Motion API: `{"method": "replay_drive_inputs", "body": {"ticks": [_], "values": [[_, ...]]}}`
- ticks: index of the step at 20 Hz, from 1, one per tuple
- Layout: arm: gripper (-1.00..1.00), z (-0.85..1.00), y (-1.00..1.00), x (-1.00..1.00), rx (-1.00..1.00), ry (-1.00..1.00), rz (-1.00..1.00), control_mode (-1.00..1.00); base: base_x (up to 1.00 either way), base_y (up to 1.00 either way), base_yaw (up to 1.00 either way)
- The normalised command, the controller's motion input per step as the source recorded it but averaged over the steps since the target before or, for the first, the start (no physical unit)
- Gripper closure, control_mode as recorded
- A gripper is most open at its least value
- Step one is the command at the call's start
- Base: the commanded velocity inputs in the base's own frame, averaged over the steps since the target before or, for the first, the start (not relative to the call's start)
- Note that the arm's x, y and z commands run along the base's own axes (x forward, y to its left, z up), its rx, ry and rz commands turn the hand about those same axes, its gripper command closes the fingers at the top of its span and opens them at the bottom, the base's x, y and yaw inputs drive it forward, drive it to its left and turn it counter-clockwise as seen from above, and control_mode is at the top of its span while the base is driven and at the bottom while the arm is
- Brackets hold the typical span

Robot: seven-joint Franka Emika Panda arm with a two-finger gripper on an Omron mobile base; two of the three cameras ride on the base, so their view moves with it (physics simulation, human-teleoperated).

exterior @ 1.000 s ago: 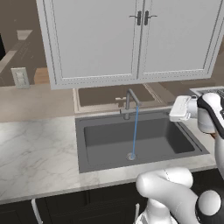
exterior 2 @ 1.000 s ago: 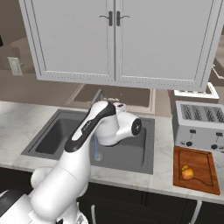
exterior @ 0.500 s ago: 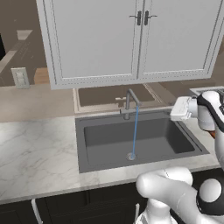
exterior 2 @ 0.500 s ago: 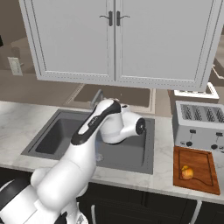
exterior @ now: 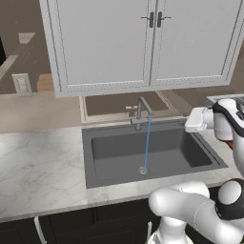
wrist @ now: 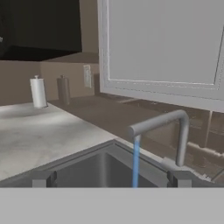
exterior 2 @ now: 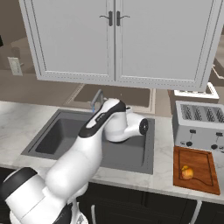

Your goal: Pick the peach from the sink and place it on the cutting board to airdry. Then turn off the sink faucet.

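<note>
The peach (exterior 2: 187, 173) lies on the reddish-brown cutting board (exterior 2: 202, 175), right of the sink (exterior 2: 52, 135) and in front of the toaster. The sink faucet (exterior: 142, 111) is running: a blue stream (exterior: 147, 143) falls to the drain (exterior: 143, 170) of the dark sink (exterior: 114, 162), which holds no fruit. My gripper (exterior: 189, 121) hovers over the sink's right rim, level with the spout and pointing at it. In the hand view the gripper (wrist: 110, 179) is open, its fingertips (wrist: 41, 178) wide apart with nothing between them, and the faucet (wrist: 177, 131) stands ahead on the right.
A silver toaster (exterior 2: 199, 127) stands behind the board. White wall cabinets (exterior: 138, 43) hang low over the sink. A paper towel roll (wrist: 38, 92) stands far down the marble counter (exterior: 38, 162).
My hand has edged slightly to the right and the elbow has shifted a little. The peach stays on the board and the water keeps running.
</note>
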Motion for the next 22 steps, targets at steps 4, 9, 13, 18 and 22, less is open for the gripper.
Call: {"method": "replay_drive_inputs", "body": {"ticks": [4, 9, 13, 18, 22], "values": [[-1.00, -0.07, 0.00, 0.09, 0.00, 0.00, 0.00, -1.00, 0.00, 0.00, 0.00], [-1.00, -0.09, 0.00, 0.11, 0.00, 0.00, 0.00, -1.00, 0.00, 0.00, 0.00], [-1.00, -0.12, 0.00, 0.12, 0.00, 0.00, 0.00, -1.00, 0.00, 0.00, 0.00], [-1.00, -0.05, 0.00, 0.06, -0.02, 0.02, 0.00, -1.00, 0.00, 0.00, 0.00], [-1.00, -0.02, 0.00, 0.05, -0.06, 0.04, 0.00, -1.00, 0.00, 0.00, 0.00]]}}
